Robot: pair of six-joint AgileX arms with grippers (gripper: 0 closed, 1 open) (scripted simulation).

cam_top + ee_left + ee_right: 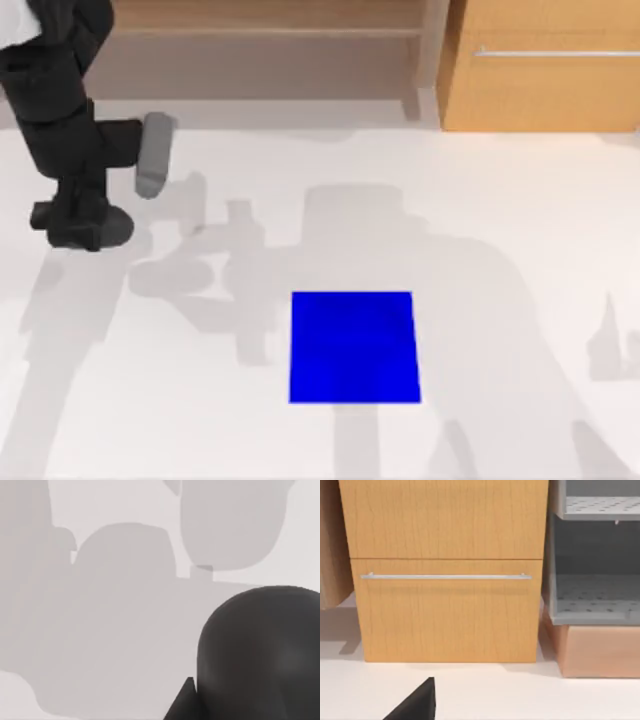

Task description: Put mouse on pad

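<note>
The left claw point(140, 150) hangs above the desk point(500, 230), far up and to the left of the pad point(354, 347), and it pinches the mouse point(154, 154), which lies roughly level between its fingers, clear of the desk surface. The pad lies flat on the desk, well apart from the mouse. In the left wrist view the mouse point(260, 652) looms dark and rounded over the pale desk point(100, 630). The right wrist view faces a wooden drawer cabinet point(445, 570) with a metal handle point(445, 576).
</note>
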